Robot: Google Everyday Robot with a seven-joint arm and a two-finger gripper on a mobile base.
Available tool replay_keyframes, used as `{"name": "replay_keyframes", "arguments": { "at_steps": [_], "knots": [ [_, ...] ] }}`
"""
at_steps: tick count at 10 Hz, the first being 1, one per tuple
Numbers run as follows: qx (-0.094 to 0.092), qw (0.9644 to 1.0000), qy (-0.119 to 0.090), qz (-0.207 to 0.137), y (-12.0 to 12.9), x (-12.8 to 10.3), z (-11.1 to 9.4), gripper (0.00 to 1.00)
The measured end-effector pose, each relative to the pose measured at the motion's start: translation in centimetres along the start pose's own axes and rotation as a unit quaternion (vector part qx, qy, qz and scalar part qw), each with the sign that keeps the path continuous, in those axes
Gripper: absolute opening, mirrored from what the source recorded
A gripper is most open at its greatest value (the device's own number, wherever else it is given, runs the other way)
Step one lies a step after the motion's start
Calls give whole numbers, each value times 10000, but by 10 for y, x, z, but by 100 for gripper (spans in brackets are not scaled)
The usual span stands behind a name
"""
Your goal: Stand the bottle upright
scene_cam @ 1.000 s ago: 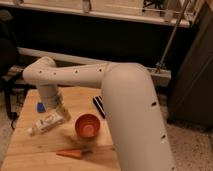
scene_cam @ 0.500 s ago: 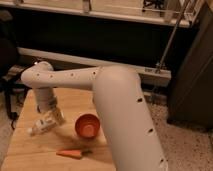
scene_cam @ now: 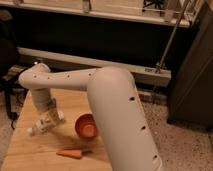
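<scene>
Gripper (scene_cam: 50, 116) is down over the left half of the table (scene_cam: 27, 152), jaws wide open. It hangs from the wrist right above the bottle's body. Can't tell if the fingers straddle it or just sit on top, and can't tell if there's contact.

Bottle (scene_cam: 42, 126) is lying on its side, not upright. It sits near the table's left edge, about midway between the far and near edges. It lies slanted: the narrow white cap (scene_cam: 32, 132) points toward the near-left corner and the base end shows past the gripper's right side.

Carrot (scene_cam: 70, 153) comes next. It lies flat toward the near edge, well apart from the bottle, long axis roughly parallel to that edge.

Red bowl (scene_cam: 87, 126) stands upright around the table's middle, mouth up, just behind the carrot. It's near the bottle but clear of it. Its right side is tucked against the arm from where I stand.

White arm (scene_cam: 107, 100) fills the right of the scene. The big link rises from the near-right, then reaches left across the far part of the table to an elbow, then drops to the wrist.

A metal pole (scene_cam: 170, 42) leans behind it. A dark cabinet (scene_cam: 192, 75) stands on the far right, off the table.
</scene>
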Motion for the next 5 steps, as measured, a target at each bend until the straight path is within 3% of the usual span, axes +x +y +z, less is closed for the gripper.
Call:
{"name": "replay_keyframes", "arguments": {
  "at_steps": [5],
  "knots": [
    [-119, 9998, -68, -175, -33, -5, 19, 78]
  ]
}}
